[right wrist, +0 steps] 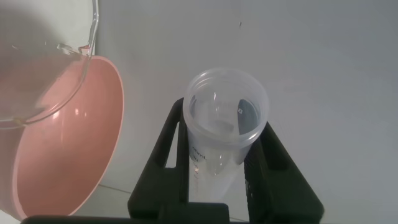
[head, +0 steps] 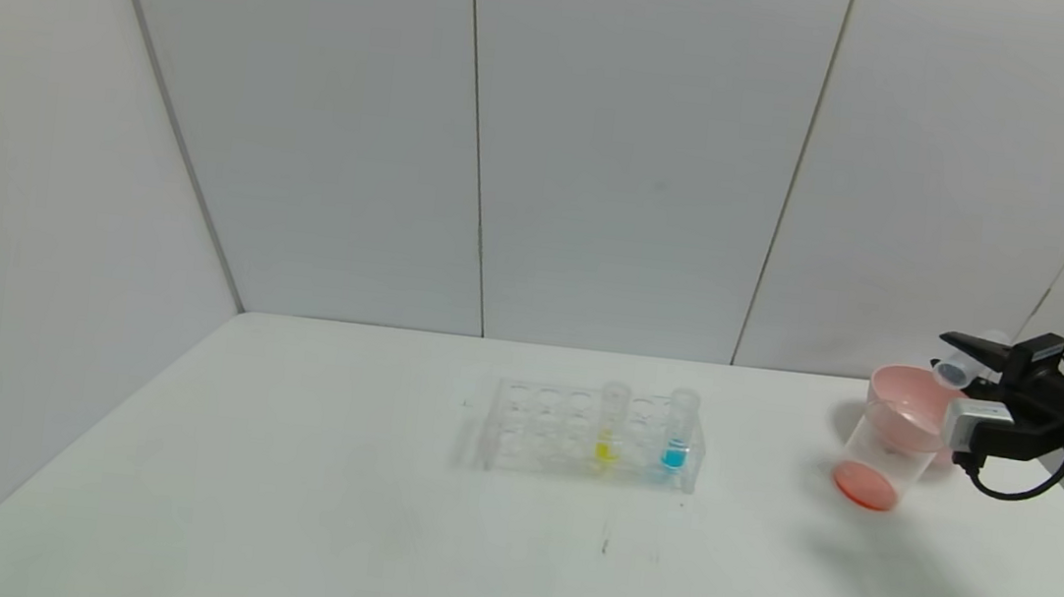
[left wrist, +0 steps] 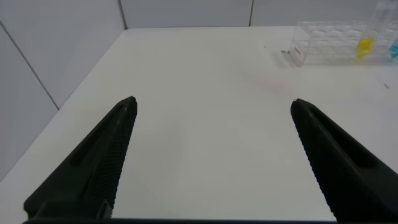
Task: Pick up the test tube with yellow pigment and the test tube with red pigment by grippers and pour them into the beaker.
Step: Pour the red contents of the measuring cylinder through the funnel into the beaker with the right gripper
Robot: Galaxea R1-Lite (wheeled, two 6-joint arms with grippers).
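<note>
The red pour looks finished: the right gripper (head: 966,359), black with long pointed fingers and a white-grey boxy wrist part, is clenched around the small clear plastic test tube with red pigment (right wrist: 225,118), which appears drained and is held tipped near the right edge of the white bench (head: 273,509). Just beside it stands the clear straight-sided plastic beaker (head: 886,454), a shallow orange-red pool in its bottom, with a pink bowl (head: 913,393) directly behind it. Next, I judge, the spent tube has to be put away and the yellow one fetched. The small clear test tube with yellow pigment (head: 612,424) stands upright in the clear plastic rack (head: 538,428) at mid-bench, a blue-filled tube (head: 679,430) two holes to its right. The left gripper (left wrist: 211,155) hangs released over the bench's left side, far from the rack.
</note>
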